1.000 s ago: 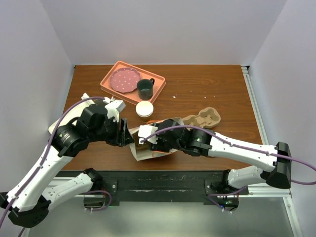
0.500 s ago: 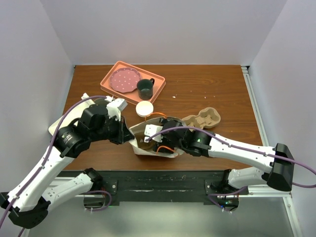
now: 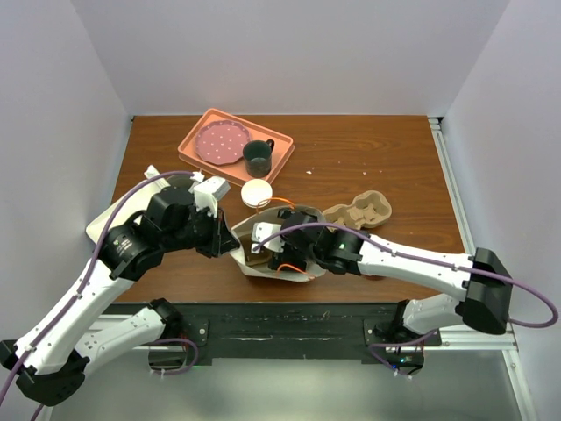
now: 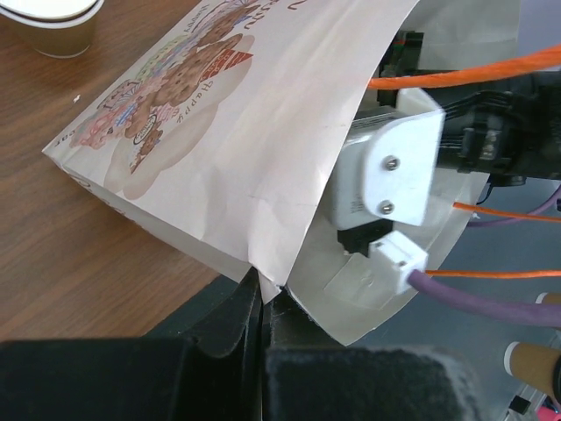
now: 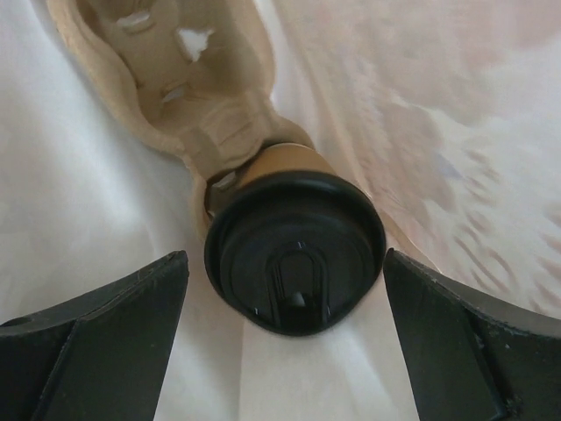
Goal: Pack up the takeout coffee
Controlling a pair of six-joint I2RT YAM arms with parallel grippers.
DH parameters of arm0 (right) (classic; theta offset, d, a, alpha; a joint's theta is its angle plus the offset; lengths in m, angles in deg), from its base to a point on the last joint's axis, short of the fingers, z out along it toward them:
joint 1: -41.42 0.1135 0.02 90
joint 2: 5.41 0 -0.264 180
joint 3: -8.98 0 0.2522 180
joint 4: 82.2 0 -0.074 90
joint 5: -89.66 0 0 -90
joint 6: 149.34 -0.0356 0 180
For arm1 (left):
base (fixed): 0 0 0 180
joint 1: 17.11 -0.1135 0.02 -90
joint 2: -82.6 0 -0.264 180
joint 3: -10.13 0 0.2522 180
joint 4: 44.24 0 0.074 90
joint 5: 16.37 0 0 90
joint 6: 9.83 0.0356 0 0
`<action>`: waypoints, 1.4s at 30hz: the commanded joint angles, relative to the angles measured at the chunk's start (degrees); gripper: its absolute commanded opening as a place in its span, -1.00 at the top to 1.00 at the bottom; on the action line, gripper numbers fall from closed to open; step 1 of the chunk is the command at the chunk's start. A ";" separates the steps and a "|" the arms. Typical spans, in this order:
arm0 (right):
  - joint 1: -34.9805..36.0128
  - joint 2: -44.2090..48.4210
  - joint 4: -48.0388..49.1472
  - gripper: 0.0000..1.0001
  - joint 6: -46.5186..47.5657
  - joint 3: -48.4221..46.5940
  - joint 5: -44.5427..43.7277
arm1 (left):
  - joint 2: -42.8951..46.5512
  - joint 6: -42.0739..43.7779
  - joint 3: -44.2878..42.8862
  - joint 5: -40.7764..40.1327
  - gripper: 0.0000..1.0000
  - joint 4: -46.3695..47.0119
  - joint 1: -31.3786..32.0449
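Brown wood counter [image 3: 368, 158] under white walls, and from overhead both arms meet at a paper bag [image 3: 254, 268] standing upright near the front edge. The left pincer [image 3: 226, 248] sits at the bag's mouth while the right pincer [image 3: 263, 248] is pushed well inside. A pink tray [image 3: 280, 151] with a dark mug [image 3: 258, 158] waits at the back, out of play. Over to the left wrist view: the two fingers are clenched on the bag's lip, pinching the paper tight. That looks meant to prop the mouth open and pin the bag while the other arm works inside; the right wrist's white housing fills the opening beside the bag's orange handles. Now the right wrist view, deep in the bag, and there's the takeout coffee [image 5: 294, 254], black lid facing the lens, tan body seated in a pulp carrier [image 5: 175, 79] that rests on the bag's white lining. The right fingers stand spread on either side of the lid with clear gaps, so the cup is not gripped. Delivery isn't done; closing on the cup without clipping the lid or snagging paper is the likely next concern.
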 commanded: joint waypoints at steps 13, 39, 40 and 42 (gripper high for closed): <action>-2.92 -1.92 -2.61 -0.26 2.75 -6.39 -1.70 | -0.09 2.77 -2.81 0.04 1.00 0.13 0.22; -3.01 2.22 -23.00 0.06 -0.05 -30.47 8.41 | -5.28 2.24 -6.59 -5.06 1.00 -4.70 0.22; -3.10 2.74 -23.36 0.07 -0.49 -32.05 8.24 | -5.45 2.33 -6.67 -5.15 1.00 -4.88 0.22; -3.10 3.27 -24.50 0.08 -1.37 -33.64 7.71 | -5.98 2.33 -7.02 -5.24 1.00 -5.49 0.22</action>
